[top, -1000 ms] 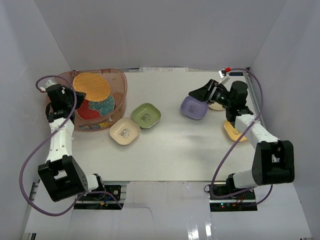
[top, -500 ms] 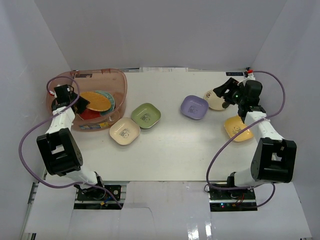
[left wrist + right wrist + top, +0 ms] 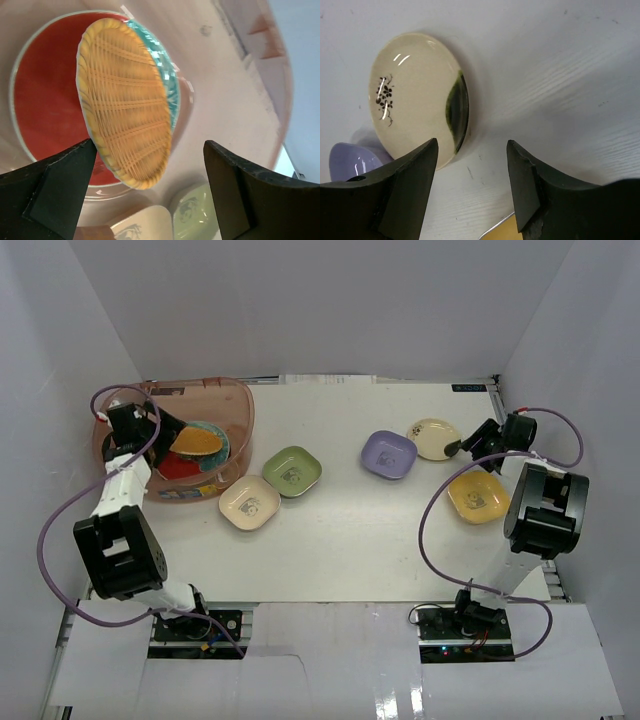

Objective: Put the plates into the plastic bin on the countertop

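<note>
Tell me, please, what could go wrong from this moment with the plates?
1. The orange plate is tilted between the open left jaws, over the red plate in the bin; it may drop hard and chip one.
2. The cream plate lies flat before the open right jaws; closing could push it into the purple dish instead of gripping its thin rim.

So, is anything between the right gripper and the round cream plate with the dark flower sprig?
Nothing visible. The right gripper is open, short of the round cream plate, with only white countertop between; the lavender square dish sits off to one side.
</note>
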`<state>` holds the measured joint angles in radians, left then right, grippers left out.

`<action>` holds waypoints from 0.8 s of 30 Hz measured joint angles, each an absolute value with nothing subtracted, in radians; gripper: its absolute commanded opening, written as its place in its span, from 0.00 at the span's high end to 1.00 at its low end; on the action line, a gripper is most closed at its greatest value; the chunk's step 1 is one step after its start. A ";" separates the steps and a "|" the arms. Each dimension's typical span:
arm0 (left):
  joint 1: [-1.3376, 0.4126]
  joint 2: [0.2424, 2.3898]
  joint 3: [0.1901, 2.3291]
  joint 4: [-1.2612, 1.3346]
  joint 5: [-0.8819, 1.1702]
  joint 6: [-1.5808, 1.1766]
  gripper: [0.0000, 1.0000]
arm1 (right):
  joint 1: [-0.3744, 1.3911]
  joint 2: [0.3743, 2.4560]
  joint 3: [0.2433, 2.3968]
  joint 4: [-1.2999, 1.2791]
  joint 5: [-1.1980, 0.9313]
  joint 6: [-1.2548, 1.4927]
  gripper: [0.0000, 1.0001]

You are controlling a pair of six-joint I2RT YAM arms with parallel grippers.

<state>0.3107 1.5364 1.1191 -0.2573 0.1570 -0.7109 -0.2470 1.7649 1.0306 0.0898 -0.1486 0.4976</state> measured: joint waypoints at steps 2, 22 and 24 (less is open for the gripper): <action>0.292 1.500 1.119 -0.250 0.153 -0.713 0.02 | -0.261 1.791 1.038 0.082 -0.162 0.506 0.37; 0.207 1.351 1.044 -0.180 0.211 -0.715 0.02 | -0.259 1.969 1.162 0.092 -0.265 0.557 0.59; 0.177 1.352 1.063 -0.184 0.253 -0.707 0.02 | -0.259 1.998 1.180 0.104 -0.275 0.572 0.73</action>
